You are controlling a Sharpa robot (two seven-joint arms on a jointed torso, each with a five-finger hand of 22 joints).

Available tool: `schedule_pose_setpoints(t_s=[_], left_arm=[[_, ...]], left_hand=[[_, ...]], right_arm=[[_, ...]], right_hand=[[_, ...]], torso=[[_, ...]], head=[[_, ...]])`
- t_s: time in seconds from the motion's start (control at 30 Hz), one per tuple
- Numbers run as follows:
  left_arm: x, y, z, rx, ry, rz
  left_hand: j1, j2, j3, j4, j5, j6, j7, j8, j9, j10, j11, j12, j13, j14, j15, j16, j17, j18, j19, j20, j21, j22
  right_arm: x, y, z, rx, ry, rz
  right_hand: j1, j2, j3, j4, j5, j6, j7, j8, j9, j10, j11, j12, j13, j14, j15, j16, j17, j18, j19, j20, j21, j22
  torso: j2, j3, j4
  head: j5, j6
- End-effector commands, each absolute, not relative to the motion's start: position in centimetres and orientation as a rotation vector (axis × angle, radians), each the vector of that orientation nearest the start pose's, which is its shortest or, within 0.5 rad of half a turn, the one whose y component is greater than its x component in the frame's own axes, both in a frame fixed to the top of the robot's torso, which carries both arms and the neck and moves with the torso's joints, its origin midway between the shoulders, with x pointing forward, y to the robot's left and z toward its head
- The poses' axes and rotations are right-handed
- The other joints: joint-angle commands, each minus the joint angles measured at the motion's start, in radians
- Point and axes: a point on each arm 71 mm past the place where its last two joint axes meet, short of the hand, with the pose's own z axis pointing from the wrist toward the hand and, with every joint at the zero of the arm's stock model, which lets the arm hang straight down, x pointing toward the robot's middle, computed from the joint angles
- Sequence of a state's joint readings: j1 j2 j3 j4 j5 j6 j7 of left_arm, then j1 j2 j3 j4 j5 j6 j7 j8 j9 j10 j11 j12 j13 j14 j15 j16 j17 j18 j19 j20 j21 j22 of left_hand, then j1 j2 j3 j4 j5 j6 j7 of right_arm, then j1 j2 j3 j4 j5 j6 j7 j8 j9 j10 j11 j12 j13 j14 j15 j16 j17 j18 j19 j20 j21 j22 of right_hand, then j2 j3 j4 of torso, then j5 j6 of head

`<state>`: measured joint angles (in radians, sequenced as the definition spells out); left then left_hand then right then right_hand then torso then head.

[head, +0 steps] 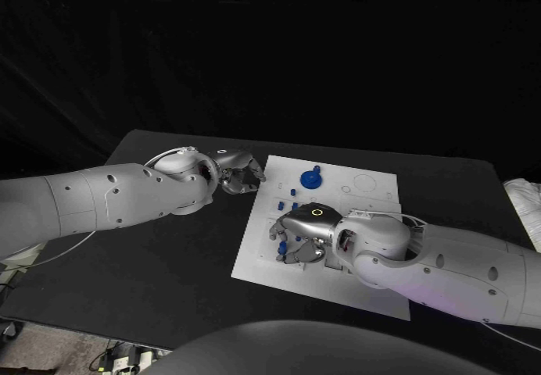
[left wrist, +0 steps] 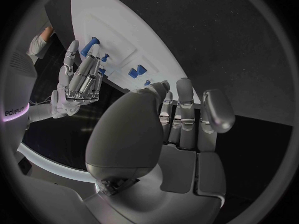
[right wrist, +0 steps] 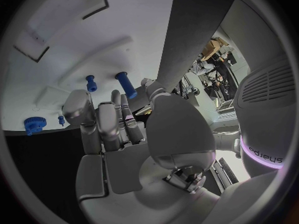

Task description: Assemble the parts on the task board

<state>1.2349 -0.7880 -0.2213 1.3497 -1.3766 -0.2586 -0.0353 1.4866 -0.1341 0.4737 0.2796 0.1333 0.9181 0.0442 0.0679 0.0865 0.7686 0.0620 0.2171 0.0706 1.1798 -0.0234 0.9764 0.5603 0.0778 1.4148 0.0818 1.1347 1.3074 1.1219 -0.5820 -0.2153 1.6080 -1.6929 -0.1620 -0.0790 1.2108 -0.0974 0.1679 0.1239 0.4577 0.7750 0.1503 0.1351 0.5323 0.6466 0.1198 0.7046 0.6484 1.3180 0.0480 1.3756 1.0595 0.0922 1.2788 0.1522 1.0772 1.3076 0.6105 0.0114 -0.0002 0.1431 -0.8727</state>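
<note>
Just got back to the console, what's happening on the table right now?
The robot is working over the white task board. Its right robot hand hovers over the board's near left part, fingers curled above small blue pegs, with nothing plainly held. Its left robot hand waits at the board's left edge, empty. A blue gear-like part sits further back on the board.

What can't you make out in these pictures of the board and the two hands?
- Head view: the right hand and its arm cover the near part of the task board; parts under them are hidden.
- Head view: whether the right hand touches the small blue peg beside its fingers is too small to tell.
- Left wrist view: the left hand blocks the board edge behind it.
- Right wrist view: the blue gear is small and bent near the rim.
</note>
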Motion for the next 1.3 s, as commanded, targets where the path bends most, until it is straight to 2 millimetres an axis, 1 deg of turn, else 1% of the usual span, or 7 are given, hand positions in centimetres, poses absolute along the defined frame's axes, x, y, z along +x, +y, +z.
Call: schedule_pose_setpoints(t_s=[0.03, 0.47, 0.73, 0.9, 1.0, 1.17, 1.3], left_arm=[[49.4, 22.4, -24.5, 0.191, 1.874, -0.569], [49.4, 22.4, -24.6, 0.192, 1.876, -0.569], [49.4, 22.3, -24.5, 0.193, 1.864, -0.577], [49.4, 22.1, -24.4, 0.192, 1.837, -0.594], [49.4, 22.1, -24.3, 0.191, 1.825, -0.601], [49.2, 22.1, -24.2, 0.187, 1.81, -0.612], [49.1, 22.2, -24.0, 0.184, 1.795, -0.622]], left_hand=[[0.011, 0.001, 0.007, -0.001, 0.004, 0.0, 0.008, 0.0, -0.001, 0.004, 0.002, 0.006, 0.0, -0.009, 0.0, -0.002, -0.001, 0.006, -0.007, 0.001, -0.002, 0.152], [0.011, 0.001, 0.007, -0.002, 0.005, -0.001, 0.007, -0.001, -0.002, 0.003, 0.004, 0.006, 0.0, -0.01, 0.001, -0.002, -0.001, 0.006, -0.007, 0.002, -0.002, 0.152], [0.012, 0.001, 0.008, -0.002, 0.005, -0.002, 0.007, -0.001, -0.002, 0.003, 0.004, 0.006, 0.0, -0.01, 0.001, -0.002, 0.0, 0.006, -0.007, 0.003, -0.001, 0.152], [0.011, 0.001, 0.008, -0.002, 0.005, -0.002, 0.007, -0.001, -0.002, 0.003, 0.004, 0.005, 0.0, -0.009, 0.001, 0.0, 0.002, 0.005, -0.006, 0.003, 0.001, 0.153], [0.011, 0.001, 0.008, -0.002, 0.005, -0.002, 0.007, -0.001, -0.002, 0.003, 0.004, 0.005, 0.0, -0.009, 0.001, 0.0, 0.002, 0.005, -0.006, 0.003, 0.001, 0.153], [0.01, 0.0, 0.008, -0.001, 0.005, -0.002, 0.008, -0.001, -0.002, 0.002, 0.004, 0.005, 0.0, -0.007, 0.001, 0.002, 0.005, 0.005, -0.006, 0.003, 0.003, 0.153], [0.01, -0.001, 0.008, -0.001, 0.005, -0.002, 0.009, -0.001, -0.002, 0.002, 0.004, 0.005, -0.001, -0.007, 0.002, 0.002, 0.005, 0.005, -0.005, 0.003, 0.003, 0.153]], right_arm=[[38.5, -4.6, -26.9, -0.73, 1.824, 0.899], [38.6, -4.7, -27.1, -0.725, 1.84, 0.895], [38.7, -5.0, -26.8, -0.705, 1.796, 0.916], [38.8, -5.9, -25.9, -0.659, 1.719, 0.959], [39.0, -6.6, -24.9, -0.623, 1.667, 0.993], [39.6, -9.0, -21.7, -0.514, 1.574, 1.057], [40.6, -12.1, -19.0, -0.407, 1.555, 1.077]], right_hand=[[-0.003, 0.007, 0.012, -0.002, 0.029, 0.007, -0.001, 0.006, 0.001, -0.006, -0.001, 0.006, 0.0, -0.007, 0.001, 0.006, -0.001, 0.015, -0.004, 0.004, -0.004, 0.122], [-0.009, 0.003, 0.042, -0.009, 0.098, 0.011, -0.002, 0.005, 0.001, -0.003, -0.001, 0.001, -0.005, -0.008, 0.002, 0.009, -0.001, 0.015, -0.004, 0.003, -0.004, 0.123], [-0.026, -0.008, 0.025, -0.013, -0.211, -0.021, 0.003, -0.013, -0.004, -0.045, 0.009, -0.015, -0.01, -0.016, 0.01, 0.007, -0.013, 0.016, -0.012, 0.009, -0.014, 0.12], [-0.015, -0.051, -0.044, 0.075, -0.364, -0.088, -0.001, -0.049, -0.03, -0.131, 0.032, -0.06, -0.043, -0.026, 0.031, 0.009, -0.021, 0.017, -0.02, 0.026, -0.023, 0.117], [0.026, -0.099, -0.097, 0.171, -0.398, -0.113, -0.011, -0.061, -0.046, -0.153, 0.041, -0.076, -0.062, -0.028, 0.036, 0.013, -0.02, 0.017, -0.021, 0.034, -0.021, 0.118], [0.007, -0.12, -0.137, 0.175, -0.404, -0.107, -0.018, -0.057, -0.053, -0.153, 0.039, -0.079, -0.074, -0.024, 0.034, 0.019, -0.013, 0.015, -0.016, 0.034, -0.008, 0.122], [0.0, -0.029, -0.084, 0.166, -0.312, -0.098, -0.017, -0.053, -0.062, -0.103, 0.035, -0.056, -0.08, -0.027, 0.034, 0.022, -0.014, 0.014, -0.016, 0.035, -0.002, 0.123]], torso=[[0.0, 0.0002, 0.0004], [0.0, 0.0006, 0.0002], [-0.001, 0.0, 0.0013], [-0.003, -0.0001, 0.0035], [-0.003, -0.0003, 0.0006], [-0.002, 0.0, 0.0021], [-0.005, -0.003, -0.0014]], head=[[0.0, 0.0], [0.001, 0.0], [0.0, 0.0], [0.001, 0.0], [0.0, 0.0], [-0.008, 0.0], [-0.016, 0.0]])
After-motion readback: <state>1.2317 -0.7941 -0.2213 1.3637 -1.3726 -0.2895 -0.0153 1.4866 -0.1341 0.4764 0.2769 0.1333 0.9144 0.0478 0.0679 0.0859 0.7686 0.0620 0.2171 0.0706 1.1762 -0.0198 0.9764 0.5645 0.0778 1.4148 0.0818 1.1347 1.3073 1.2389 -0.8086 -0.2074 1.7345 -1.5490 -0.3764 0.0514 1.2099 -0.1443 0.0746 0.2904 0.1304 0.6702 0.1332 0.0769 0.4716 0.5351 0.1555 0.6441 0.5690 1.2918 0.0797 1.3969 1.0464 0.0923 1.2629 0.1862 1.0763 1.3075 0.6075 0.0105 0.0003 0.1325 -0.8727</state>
